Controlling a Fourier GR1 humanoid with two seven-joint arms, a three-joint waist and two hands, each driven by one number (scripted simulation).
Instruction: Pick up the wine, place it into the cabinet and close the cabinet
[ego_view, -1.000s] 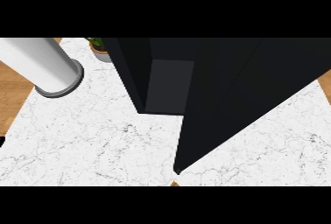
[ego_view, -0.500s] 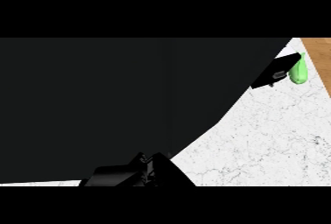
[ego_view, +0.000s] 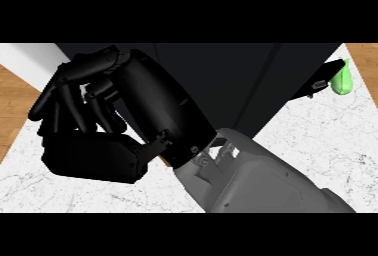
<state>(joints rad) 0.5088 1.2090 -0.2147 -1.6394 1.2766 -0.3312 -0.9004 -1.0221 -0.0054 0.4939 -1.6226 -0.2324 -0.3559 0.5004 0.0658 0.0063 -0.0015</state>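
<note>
A black hand (ego_view: 111, 125) fills the left and middle of the head view, very close to the camera. Its grey forearm (ego_view: 258, 185) comes in from the lower right, so I take it for my right hand. Its fingers (ego_view: 63, 100) are curled down toward the thumb, and I see nothing between them. Behind it stands the black cabinet (ego_view: 244, 75). A small green rounded thing (ego_view: 342, 81), perhaps the wine, shows at the upper right, beside a black part (ego_view: 322, 80) that sticks out past the cabinet's edge. No left hand shows.
The white marble counter (ego_view: 325, 135) shows at the right and along the bottom left. Wooden floor (ego_view: 18, 110) lies past its left edge. A white shape (ego_view: 29, 57) sits at the top left corner.
The view has shifted a lot. A hand that was only a dark shape at the bottom edge now fills the middle with its forearm. The green thing stays at the upper right.
</note>
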